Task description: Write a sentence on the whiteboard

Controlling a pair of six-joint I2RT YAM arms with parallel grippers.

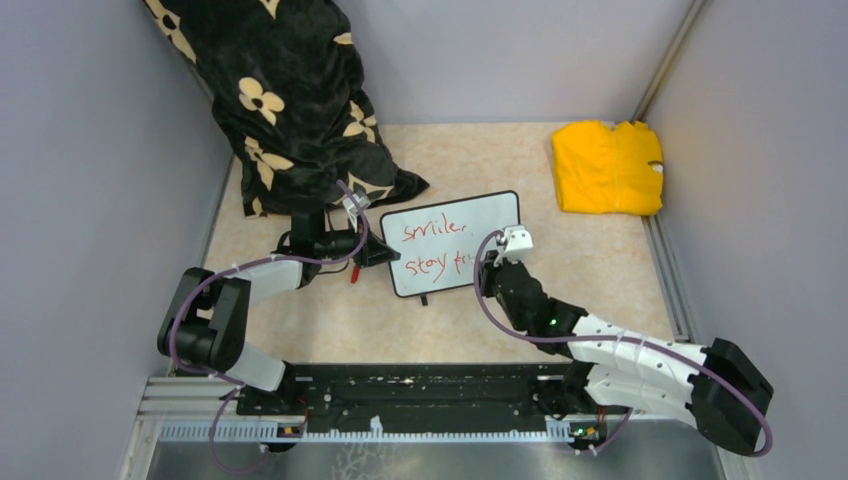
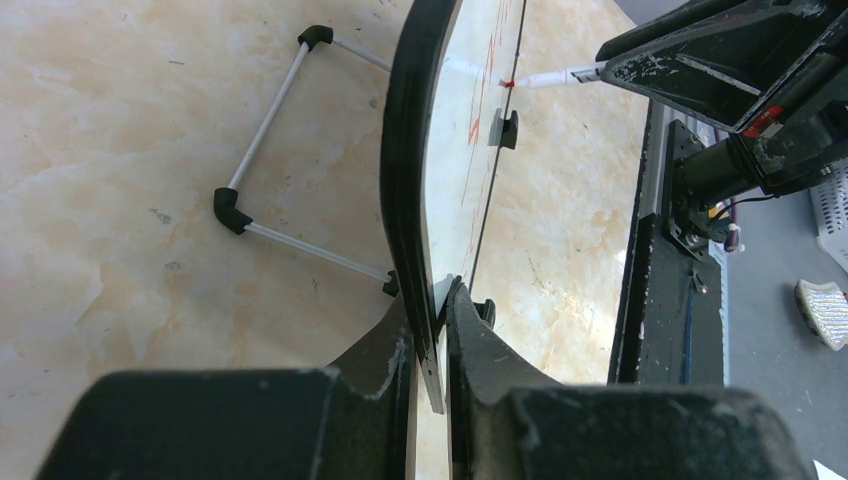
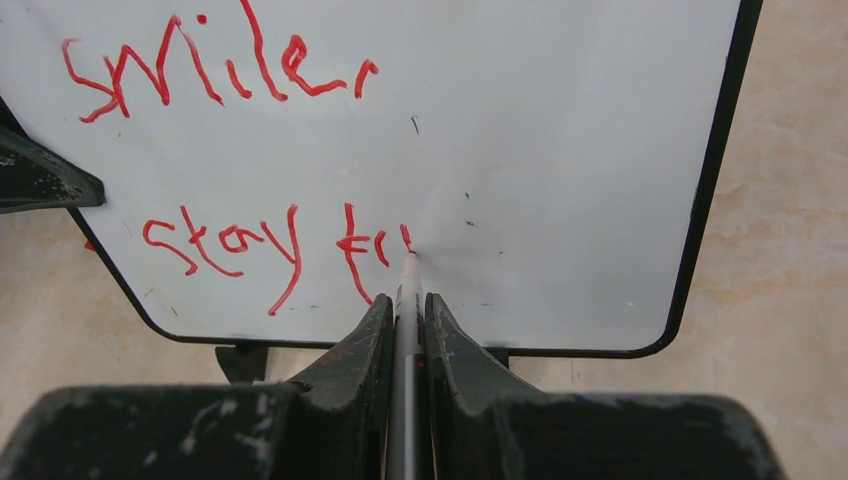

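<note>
Across the beige tabletop (image 1: 330, 320), a black flower-print fabric (image 1: 290, 100) is heaped at the far left and a folded yellow cloth (image 1: 608, 167) lies at the far right, both clear of the work. Between them, near the middle, the whiteboard (image 1: 480, 215) stands propped on its wire stand (image 2: 263, 128). The left gripper (image 2: 430, 310) pinches the board's left edge, jaws closed on the frame, likely so the board cannot slide under pen pressure. The right gripper (image 3: 407, 305) is clamped on a red marker (image 3: 406, 285), its tip touching the board. The sentence (image 3: 290, 240) runs in 2 red lines: "smile," above, and "stay" plus a word barely begun below, so the writing looks unfinished.
</note>
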